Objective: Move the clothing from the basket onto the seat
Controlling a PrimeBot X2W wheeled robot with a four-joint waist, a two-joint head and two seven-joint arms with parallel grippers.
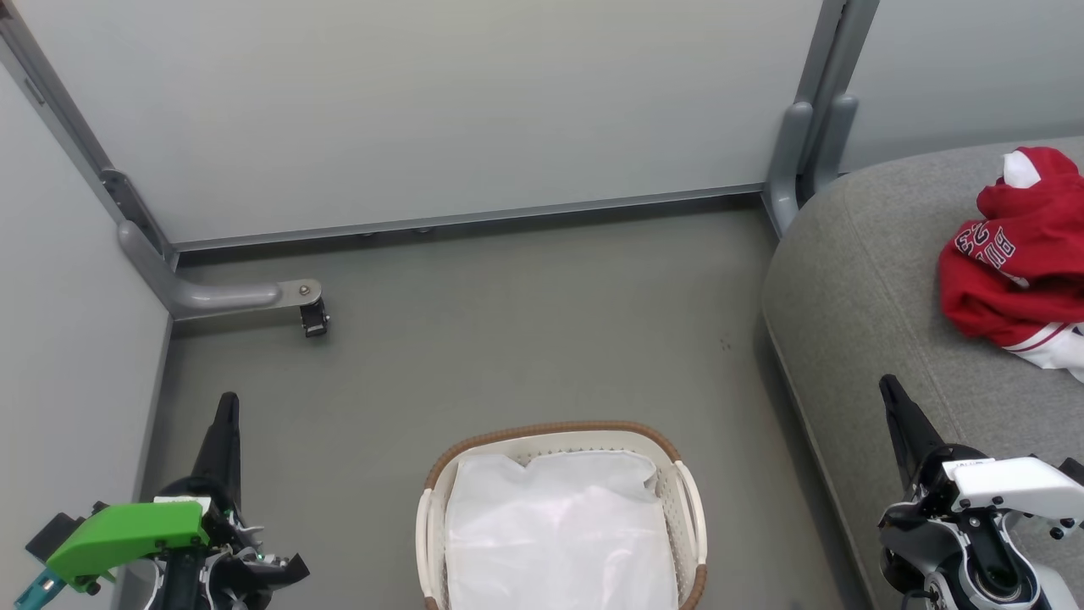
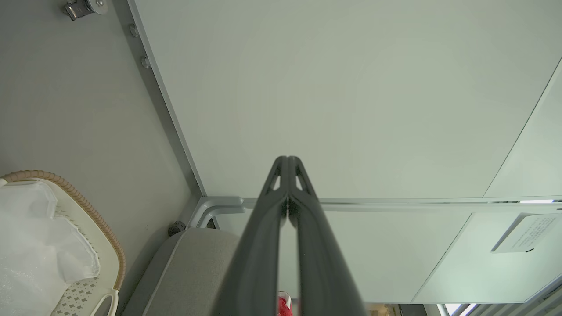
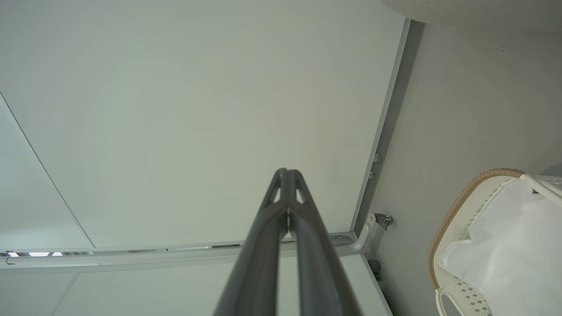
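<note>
The red clothing (image 1: 1020, 254) with white lettering and white trim lies bunched on the grey seat (image 1: 855, 280) at the right. The cream basket (image 1: 559, 435) with a brown rim stands on the floor at bottom centre, holding just its white liner (image 1: 559, 525). My left gripper (image 1: 227, 398) is shut at the lower left, empty, left of the basket. My right gripper (image 1: 887, 383) is shut and empty over the seat's front edge, below the clothing. The left wrist view shows shut fingertips (image 2: 287, 159), the basket (image 2: 101, 228) and the seat (image 2: 193, 259). The right wrist view shows shut fingertips (image 3: 287, 171) and the basket (image 3: 456, 206).
Pale partition walls with grey metal frames enclose the grey floor (image 1: 525, 322) on the left and at the back. A wall foot with a caster (image 1: 314, 318) juts onto the floor at the back left. A grey post (image 1: 800, 152) stands beside the seat's back corner.
</note>
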